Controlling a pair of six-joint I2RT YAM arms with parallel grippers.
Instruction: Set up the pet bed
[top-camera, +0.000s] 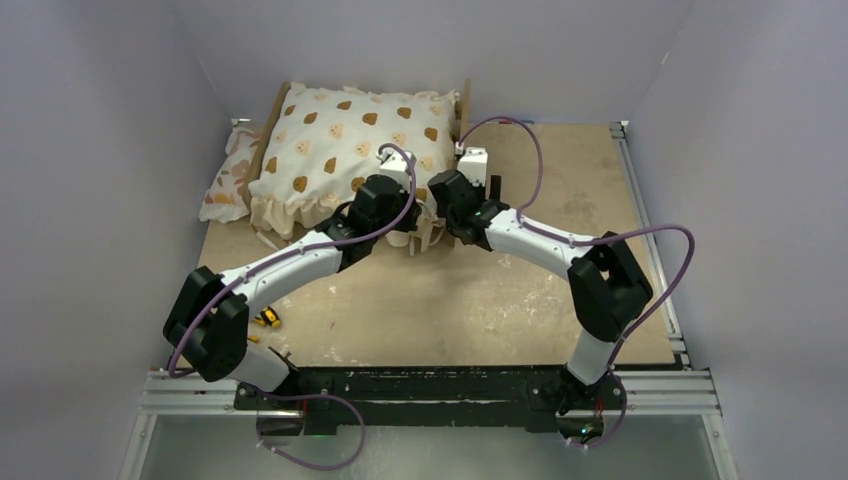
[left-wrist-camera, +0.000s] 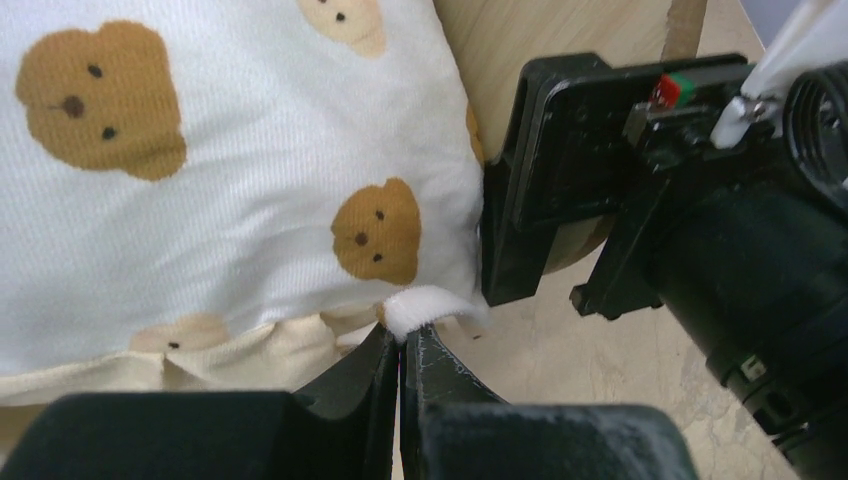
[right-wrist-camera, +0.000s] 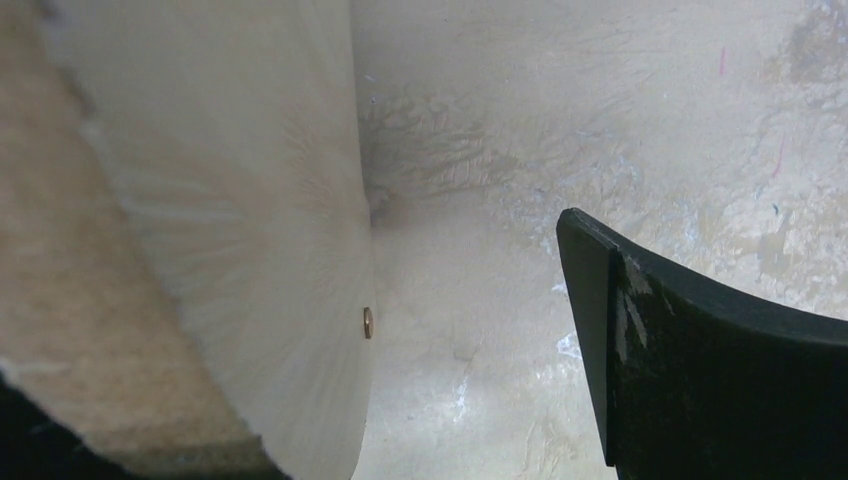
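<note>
The pet bed (top-camera: 463, 104) stands at the back of the table, its light-wood frame mostly covered by the cream bear-print cushion (top-camera: 350, 140). My left gripper (left-wrist-camera: 403, 340) is shut on a small white fabric tab (left-wrist-camera: 430, 308) at the cushion's near right corner (top-camera: 418, 205). My right gripper (top-camera: 447, 215) is just to its right and stands open. A rounded light-wood board of the bed (right-wrist-camera: 250, 200) lies between its jaws. One black finger (right-wrist-camera: 700, 370) shows clear of the board. From the left wrist view, a right finger (left-wrist-camera: 560, 170) sits against the wood (left-wrist-camera: 510, 40).
A small floral ruffled pillow (top-camera: 228, 175) lies against the left wall beside the bed. A small yellow-and-black object (top-camera: 268, 318) sits on the table near the left arm. Walls close in on three sides, and a metal rail (top-camera: 650, 240) runs along the right edge.
</note>
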